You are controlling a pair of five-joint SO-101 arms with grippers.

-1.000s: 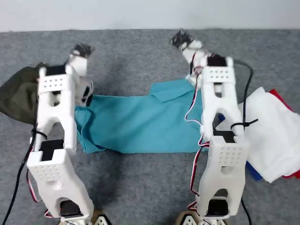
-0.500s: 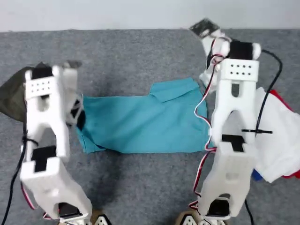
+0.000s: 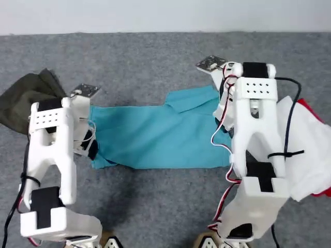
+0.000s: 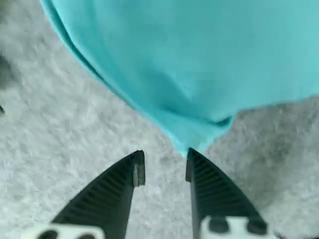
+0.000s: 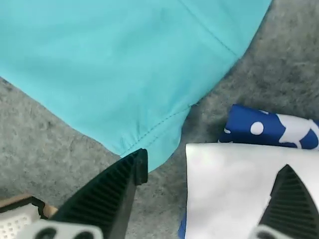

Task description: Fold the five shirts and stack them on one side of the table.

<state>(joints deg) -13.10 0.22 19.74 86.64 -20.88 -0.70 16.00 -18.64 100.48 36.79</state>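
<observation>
A teal shirt lies folded into a long strip across the middle of the grey table. My left gripper hangs open just above the table at the strip's left near corner, whose tip lies by one fingertip. My right gripper stands wide open over the strip's right near corner and the edge of a white shirt. A dark olive shirt lies bunched at the far left. The white shirt tops a pile on the right.
Under the white shirt lie a blue dotted shirt and a red one. The grey felt table is bare behind the teal strip and in front of it between the two arm bases.
Both arms have pulled back from the far side towards the teal strip's near corners. The strip's left end lies much as it did a second ago.
</observation>
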